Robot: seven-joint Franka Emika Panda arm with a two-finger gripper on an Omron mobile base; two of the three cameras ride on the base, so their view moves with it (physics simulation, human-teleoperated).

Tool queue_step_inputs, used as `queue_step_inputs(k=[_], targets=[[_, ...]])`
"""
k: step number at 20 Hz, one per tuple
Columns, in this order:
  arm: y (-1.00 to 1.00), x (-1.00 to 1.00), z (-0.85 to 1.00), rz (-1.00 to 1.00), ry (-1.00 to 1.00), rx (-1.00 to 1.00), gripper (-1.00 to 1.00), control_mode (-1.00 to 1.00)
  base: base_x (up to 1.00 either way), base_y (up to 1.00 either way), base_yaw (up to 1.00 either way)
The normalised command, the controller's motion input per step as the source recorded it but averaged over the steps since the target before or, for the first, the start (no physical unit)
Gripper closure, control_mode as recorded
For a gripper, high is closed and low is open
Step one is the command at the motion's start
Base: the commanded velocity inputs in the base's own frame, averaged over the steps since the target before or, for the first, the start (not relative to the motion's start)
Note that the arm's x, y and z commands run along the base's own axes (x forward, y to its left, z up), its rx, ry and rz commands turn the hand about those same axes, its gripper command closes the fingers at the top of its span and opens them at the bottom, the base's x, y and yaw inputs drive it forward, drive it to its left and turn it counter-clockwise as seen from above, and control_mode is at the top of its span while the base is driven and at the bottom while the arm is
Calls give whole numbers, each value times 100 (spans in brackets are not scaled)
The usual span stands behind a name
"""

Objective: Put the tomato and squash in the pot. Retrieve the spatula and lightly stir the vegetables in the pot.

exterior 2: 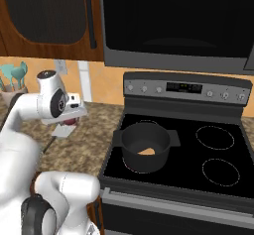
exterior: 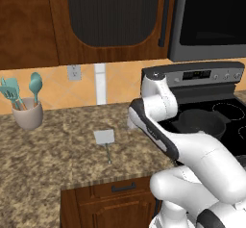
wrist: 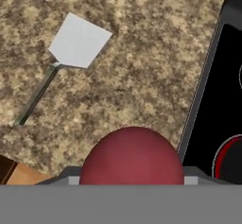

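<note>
Red tomato (wrist: 132, 156) sits clamped in the claw (exterior 2: 71, 120) at frame bottom, lifted off the bench (wrist: 142, 53) for carrying to the pot (exterior 2: 145, 147).

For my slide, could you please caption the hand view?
Claw holding the tomato above the counter, spatula lying beyond.

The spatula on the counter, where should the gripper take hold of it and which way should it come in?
Probably by the thin dark handle, partway along, coming straight down from above. The spatula lies flat on the granite counter, its pale square blade too wide and flat to pinch. The straight handle is narrow enough for the jaws to close across it. The gripper has the tomato between its jaws, so that goes first.
</note>
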Motion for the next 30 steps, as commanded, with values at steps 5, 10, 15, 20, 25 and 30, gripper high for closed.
queue_step_inputs(k=[5,10,15,20,25,30], targets=[[-81,0,6,-15,1,0,100,-100,0,0,0],[-94,0,24,-18,5,0,100,-100,0,0,0],[-91,0,14,-17,11,2,100,-100,0,0,0],[-82,13,-10,-16,10,0,100,-100,0,0,0],[-49,41,-40,-9,5,0,100,-100,0,0,0],[-49,35,-47,-6,4,0,100,-100,0,0,0]])
